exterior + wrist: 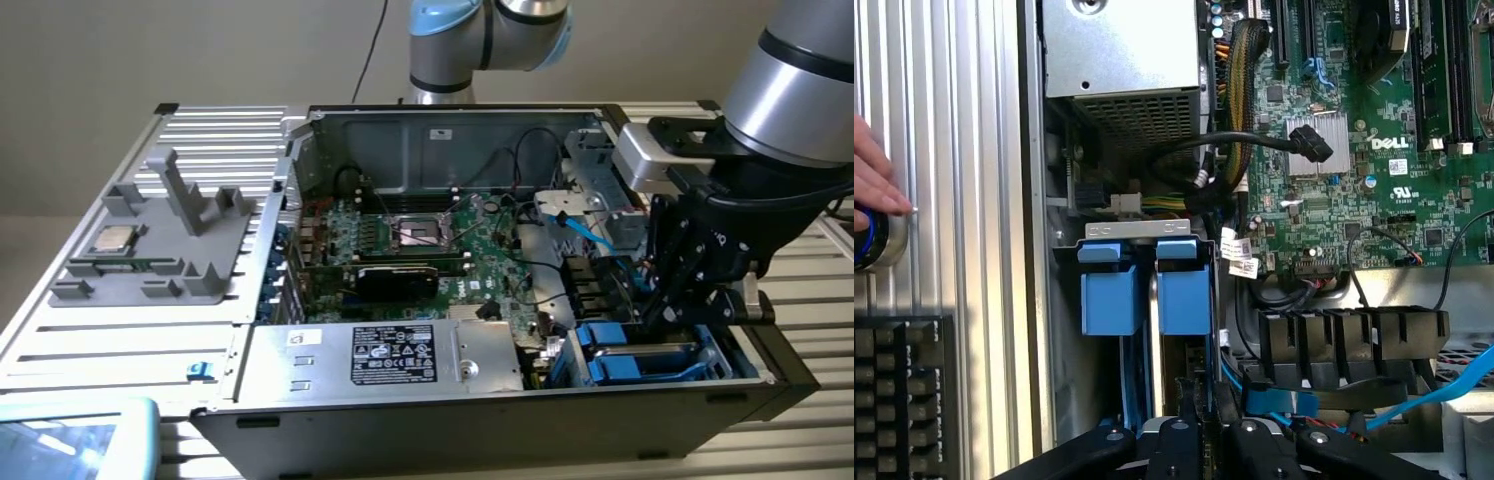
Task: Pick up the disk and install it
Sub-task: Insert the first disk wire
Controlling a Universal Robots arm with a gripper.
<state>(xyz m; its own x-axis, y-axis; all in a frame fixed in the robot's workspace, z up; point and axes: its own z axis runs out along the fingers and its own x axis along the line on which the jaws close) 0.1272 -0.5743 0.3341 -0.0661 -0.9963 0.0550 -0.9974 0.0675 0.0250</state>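
Claw (661, 318), black and two-fingered, lowered into the grey metal drive bay (1139, 232) of the open computer case (534, 420), on the exterior view's right. Jaws nearly closed, just above the silver disk (1184, 300) in its bright blue plastic frame, which stands on edge in that bay beside another blue carrier (1106, 300).

We see the disk (1184, 300) only as a blue frame end; the wrist view's edge crops a hand (874, 180).
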